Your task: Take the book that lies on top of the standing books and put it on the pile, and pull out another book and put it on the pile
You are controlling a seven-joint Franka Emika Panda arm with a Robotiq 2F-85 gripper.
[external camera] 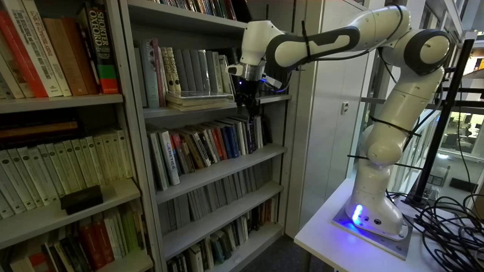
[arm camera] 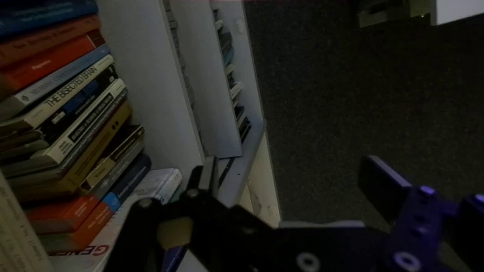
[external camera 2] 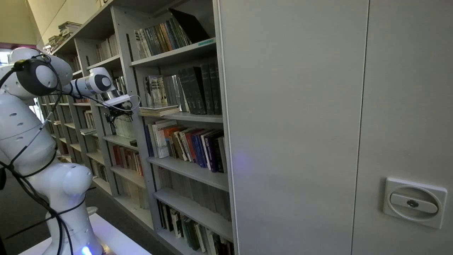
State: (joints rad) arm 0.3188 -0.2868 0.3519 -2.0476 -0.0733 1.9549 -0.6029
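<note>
The pile is lying at the front edge of its shelf, hiding the lower ends of some standing books. The tool, its fingers standing wide apart, is partly covering the GENETICS book in the wrist view.

Low pile, flat, pale-edged, lying before the standing books, upright, mostly grey-spined

The wrist view's edges cut off the pile and the claw, which partly hides 1 white book.
</note>
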